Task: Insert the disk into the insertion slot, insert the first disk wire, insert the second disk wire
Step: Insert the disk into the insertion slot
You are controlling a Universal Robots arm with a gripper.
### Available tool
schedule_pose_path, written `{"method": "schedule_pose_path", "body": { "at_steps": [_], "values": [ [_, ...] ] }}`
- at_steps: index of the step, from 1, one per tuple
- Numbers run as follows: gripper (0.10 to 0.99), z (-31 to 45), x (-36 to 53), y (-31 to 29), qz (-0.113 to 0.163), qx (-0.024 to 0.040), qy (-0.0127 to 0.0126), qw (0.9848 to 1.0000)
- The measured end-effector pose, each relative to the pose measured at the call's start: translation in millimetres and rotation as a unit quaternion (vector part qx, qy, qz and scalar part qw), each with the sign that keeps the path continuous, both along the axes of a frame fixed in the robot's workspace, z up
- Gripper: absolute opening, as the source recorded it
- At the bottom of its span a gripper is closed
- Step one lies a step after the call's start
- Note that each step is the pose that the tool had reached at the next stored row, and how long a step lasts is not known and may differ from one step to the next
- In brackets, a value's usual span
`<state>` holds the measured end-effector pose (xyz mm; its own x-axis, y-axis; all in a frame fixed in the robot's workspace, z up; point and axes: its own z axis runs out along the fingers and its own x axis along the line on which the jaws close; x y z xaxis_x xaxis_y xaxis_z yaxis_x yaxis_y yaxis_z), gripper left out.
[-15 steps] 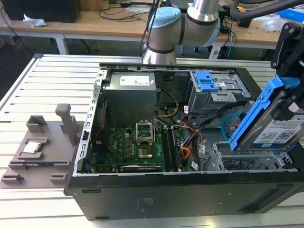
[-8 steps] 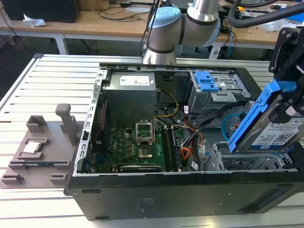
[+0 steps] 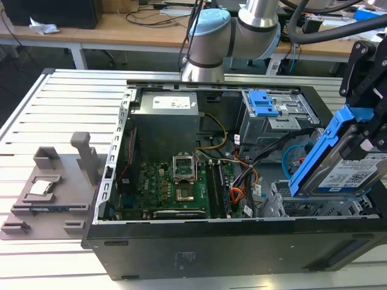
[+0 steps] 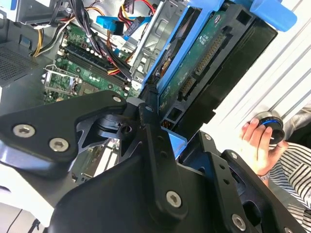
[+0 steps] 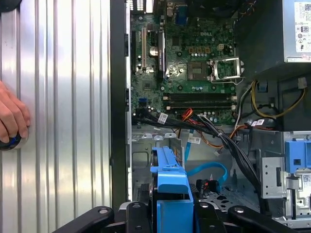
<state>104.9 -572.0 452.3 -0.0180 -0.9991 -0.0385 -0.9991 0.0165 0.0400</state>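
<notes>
The hand grips the disk, tilted on edge at four o'clock in the exterior view, just above the slot. The blue cable curls at its nine o'clock.

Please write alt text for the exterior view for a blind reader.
The gripper holds the disk, tilted in its blue carrier, above the insertion slot at the exterior view's right end of an open computer case. A motherboard lies inside; a grey fixture sits on the slatted table at the exterior view's left.
</notes>
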Motion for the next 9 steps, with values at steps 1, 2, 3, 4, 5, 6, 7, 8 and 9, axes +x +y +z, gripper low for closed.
{"method": "schedule_pose_path", "body": {
  "at_steps": [1, 2, 3, 4, 5, 6, 7, 8, 9],
  "values": [
    [0.365, -0.7, 0.0, 0.0, 0.000, 0.0000, 0.0000, 1.0000],
    [0.365, -1.2, 0.0, 0.0, 0.000, 0.0000, 0.0000, 1.0000],
    [0.365, -1.9, 0.0, 0.0, 0.000, 0.0000, 0.0000, 1.0000],
    [0.365, -2.4, 0.0, 0.0, 0.000, 0.0000, -0.0001, 1.0000],
    [0.365, -3.3, 0.0, 0.0, 0.000, 0.0000, 0.0000, 1.0000],
    [0.365, -5.2, 0.0, 0.0, 0.000, 0.0001, 0.0000, 1.0000],
    [0.365, -7.1, 0.0, 0.0, 0.000, 0.0000, 0.0000, 1.0000],
    [0.365, -8.2, 0.0, 0.0, 0.000, 0.0000, 0.0000, 1.0000],
    [0.365, -8.8, 0.0, 0.0, 0.000, 0.0000, 0.0000, 1.0000]
  ]
}}
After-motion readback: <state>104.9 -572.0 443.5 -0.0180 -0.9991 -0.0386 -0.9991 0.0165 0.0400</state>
